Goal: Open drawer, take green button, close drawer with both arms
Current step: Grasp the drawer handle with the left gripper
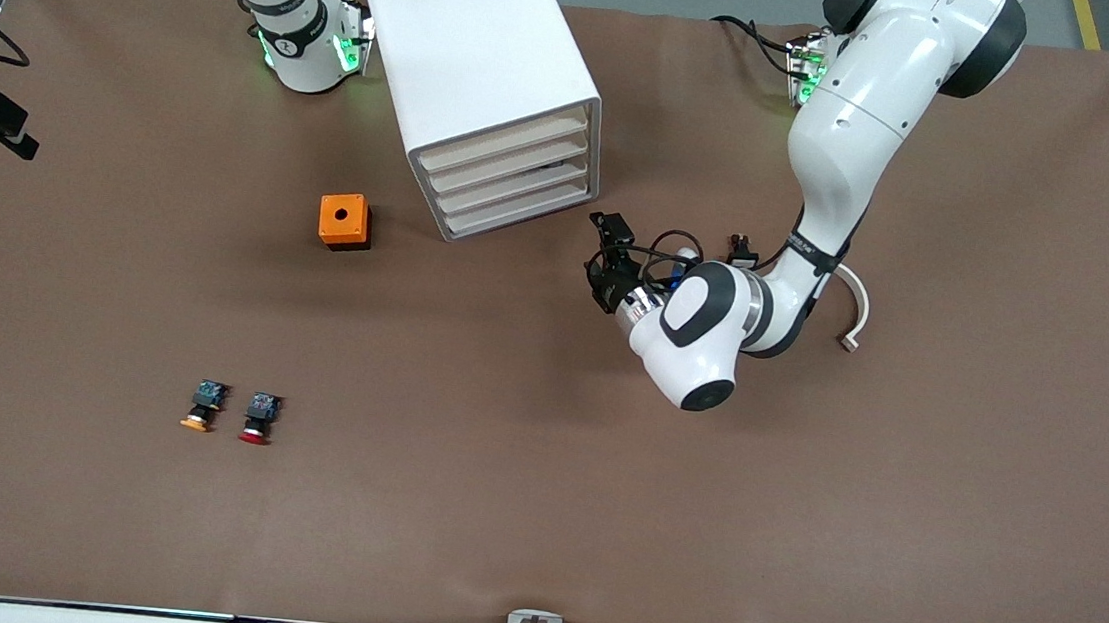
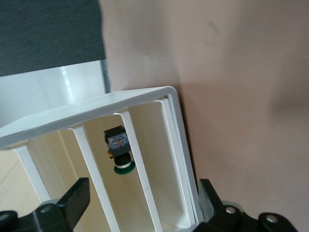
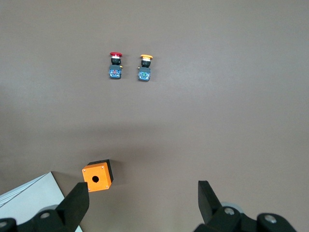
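The green-capped button [image 2: 120,153] lies inside the white drawer cabinet [image 1: 479,84], seen between the white bars of its front [image 2: 145,193] in the left wrist view. My left gripper [image 1: 602,265] is open and empty just in front of the cabinet's drawer face, with its fingers spread on either side of the front's edge [image 2: 143,183]. My right gripper [image 3: 142,186] is open and empty, held high at the right arm's end of the table, over the bare table beside the orange box. The right arm [image 1: 289,17] waits by the cabinet.
An orange box with a round hole [image 1: 345,221] stands beside the cabinet and also shows in the right wrist view [image 3: 97,176]. An orange-capped button [image 1: 202,404] and a red-capped button [image 1: 259,418] lie nearer the front camera. A pale curved strip [image 1: 855,313] lies by the left arm.
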`<state>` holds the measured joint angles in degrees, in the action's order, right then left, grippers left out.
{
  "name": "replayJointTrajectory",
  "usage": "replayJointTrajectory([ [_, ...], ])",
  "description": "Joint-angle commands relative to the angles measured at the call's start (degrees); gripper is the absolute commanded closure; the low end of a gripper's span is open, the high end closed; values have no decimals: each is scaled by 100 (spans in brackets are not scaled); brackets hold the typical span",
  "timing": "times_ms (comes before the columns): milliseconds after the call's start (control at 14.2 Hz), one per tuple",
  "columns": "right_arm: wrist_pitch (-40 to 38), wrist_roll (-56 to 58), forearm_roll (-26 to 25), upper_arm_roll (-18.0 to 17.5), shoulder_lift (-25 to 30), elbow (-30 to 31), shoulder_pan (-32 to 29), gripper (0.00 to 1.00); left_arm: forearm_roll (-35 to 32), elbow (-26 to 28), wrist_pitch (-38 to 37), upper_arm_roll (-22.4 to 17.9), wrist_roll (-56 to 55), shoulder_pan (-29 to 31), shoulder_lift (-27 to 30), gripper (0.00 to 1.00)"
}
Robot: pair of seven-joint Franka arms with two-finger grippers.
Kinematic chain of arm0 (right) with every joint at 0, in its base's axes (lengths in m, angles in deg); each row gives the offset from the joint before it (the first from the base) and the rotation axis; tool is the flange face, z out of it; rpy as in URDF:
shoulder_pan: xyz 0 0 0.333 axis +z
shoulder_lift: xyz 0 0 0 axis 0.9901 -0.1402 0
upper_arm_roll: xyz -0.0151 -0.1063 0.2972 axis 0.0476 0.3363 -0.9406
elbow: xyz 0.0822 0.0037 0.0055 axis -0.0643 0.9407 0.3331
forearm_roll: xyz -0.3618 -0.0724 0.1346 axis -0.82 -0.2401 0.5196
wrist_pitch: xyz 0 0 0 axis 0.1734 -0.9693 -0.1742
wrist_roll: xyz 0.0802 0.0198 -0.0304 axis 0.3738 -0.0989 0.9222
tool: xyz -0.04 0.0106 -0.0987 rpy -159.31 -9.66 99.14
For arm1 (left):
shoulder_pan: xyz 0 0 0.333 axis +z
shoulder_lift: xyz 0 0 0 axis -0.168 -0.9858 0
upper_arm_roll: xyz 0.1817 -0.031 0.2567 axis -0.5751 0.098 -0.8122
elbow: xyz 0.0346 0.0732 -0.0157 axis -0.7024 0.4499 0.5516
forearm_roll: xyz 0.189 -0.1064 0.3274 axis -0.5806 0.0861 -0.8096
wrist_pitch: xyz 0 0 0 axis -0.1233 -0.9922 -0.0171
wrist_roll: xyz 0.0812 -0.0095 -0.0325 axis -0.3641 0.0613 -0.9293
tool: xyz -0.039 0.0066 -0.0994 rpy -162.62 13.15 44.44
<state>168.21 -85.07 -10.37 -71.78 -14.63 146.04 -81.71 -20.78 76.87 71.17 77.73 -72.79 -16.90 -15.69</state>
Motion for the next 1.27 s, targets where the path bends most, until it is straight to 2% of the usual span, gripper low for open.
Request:
replayJointTrajectory([
  [0,-6,-80,-46,-52,-48,8,-93,0,158,-178,-362,127,-418,-49,-267,6],
  [70,20,-89,-46,-43,-135,-1,-102,0,167,-169,-459,127,-497,-94,-320,12],
  [141,46,-63,-46,-43,-162,-1,-110,0,228,-169,-590,136,-533,-172,-399,25],
  [281,55,-18,-55,-43,-215,-10,-119,0,360,-169,-706,136,-533,-243,-470,37],
  [633,283,-1,-72,-26,-593,-36,-128,0,431,-161,-723,136,-542,-305,-610,42],
  [984,310,-1,-99,-17,-1181,-141,-163,0,509,-161,-723,136,-542,-419,-681,44],
  [1195,284,-27,-81,-17,-1217,-141,-234,0,492,-161,-723,127,-542,-551,-760,45],
])
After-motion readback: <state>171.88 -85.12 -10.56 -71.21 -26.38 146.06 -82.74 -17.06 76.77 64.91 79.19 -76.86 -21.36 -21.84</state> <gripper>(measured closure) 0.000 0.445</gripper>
